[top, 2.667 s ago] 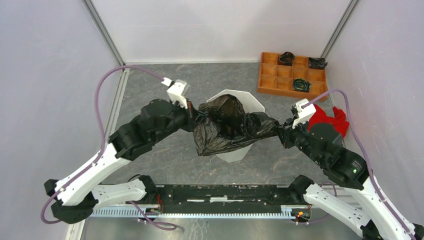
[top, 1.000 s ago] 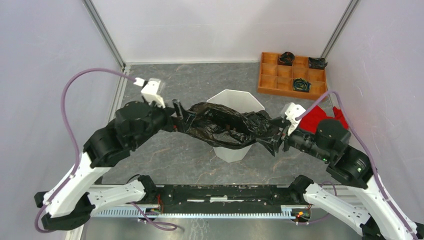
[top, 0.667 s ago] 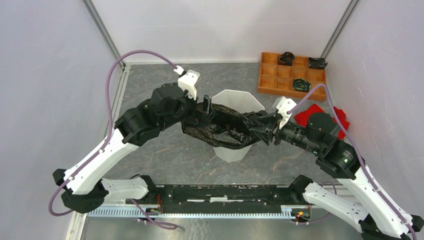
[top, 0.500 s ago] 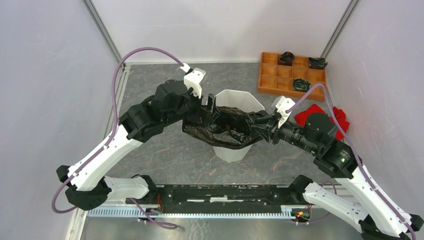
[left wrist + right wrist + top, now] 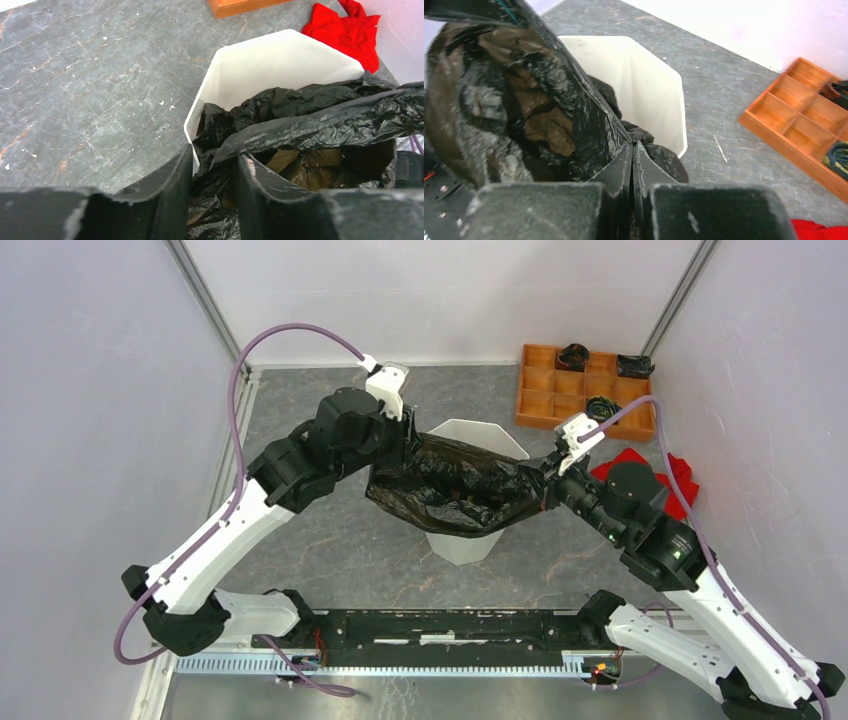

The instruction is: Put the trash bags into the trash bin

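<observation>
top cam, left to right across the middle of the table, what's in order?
left fingers → trash bag → right fingers → red cloth. The trash bin lies under the bag and the orange tray overlaps the right-hand items, so both are left out.

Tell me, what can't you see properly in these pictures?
The trash bin's inside bottom: every view, the black trash bag covers it.
The dark bits in the orange tray: top view, too small to name.
The red cloth: top view, partly behind the right arm.
Whether the left fingers squeeze the bag: left wrist view, crumpled film fills the gap.
</observation>
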`<state>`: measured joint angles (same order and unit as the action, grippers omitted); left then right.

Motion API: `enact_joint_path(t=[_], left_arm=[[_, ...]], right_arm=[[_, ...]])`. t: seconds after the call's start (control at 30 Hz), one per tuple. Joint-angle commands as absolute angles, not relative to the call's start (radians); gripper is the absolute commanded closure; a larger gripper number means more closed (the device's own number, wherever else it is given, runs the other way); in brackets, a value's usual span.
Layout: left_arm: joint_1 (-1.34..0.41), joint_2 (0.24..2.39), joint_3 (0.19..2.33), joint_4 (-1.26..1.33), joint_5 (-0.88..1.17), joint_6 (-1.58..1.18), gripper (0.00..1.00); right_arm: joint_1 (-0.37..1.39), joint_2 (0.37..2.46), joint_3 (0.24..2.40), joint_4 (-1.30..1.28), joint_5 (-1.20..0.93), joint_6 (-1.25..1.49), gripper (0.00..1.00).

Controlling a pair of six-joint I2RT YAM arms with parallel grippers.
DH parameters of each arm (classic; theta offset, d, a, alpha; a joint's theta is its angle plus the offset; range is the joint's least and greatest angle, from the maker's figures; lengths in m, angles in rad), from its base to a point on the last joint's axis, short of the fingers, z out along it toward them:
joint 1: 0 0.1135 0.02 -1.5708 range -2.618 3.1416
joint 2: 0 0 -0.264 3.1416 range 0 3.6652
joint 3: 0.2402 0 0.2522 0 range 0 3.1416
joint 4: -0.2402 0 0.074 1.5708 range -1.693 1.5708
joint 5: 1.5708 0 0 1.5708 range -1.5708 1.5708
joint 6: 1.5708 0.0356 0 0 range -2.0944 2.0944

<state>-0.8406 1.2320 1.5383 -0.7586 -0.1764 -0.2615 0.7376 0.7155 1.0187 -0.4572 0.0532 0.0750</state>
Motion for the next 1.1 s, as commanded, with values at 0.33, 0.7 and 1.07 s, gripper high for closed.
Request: enact_joint_path(t=[0.33, 0.7, 1.07], left_arm=[[-0.738, 1.293, 1.493, -0.553, -0.313, -0.431, 0.82], [-0.617, 1.291, 1.386, -0.366, -0.151, -0.508, 0.98], [-0.572, 1.267, 1.268, -0.344, -0.118, -0.538, 0.98]], right_arm=[[0.694, 0.973, 1.091, -0.215, 0.345, -0.059, 1.0], [0.635, 1.13, 1.172, -0.154, 0.339, -0.081, 1.0], [0.539, 1.23, 1.195, -0.097, 0.164, -0.046, 1.0]])
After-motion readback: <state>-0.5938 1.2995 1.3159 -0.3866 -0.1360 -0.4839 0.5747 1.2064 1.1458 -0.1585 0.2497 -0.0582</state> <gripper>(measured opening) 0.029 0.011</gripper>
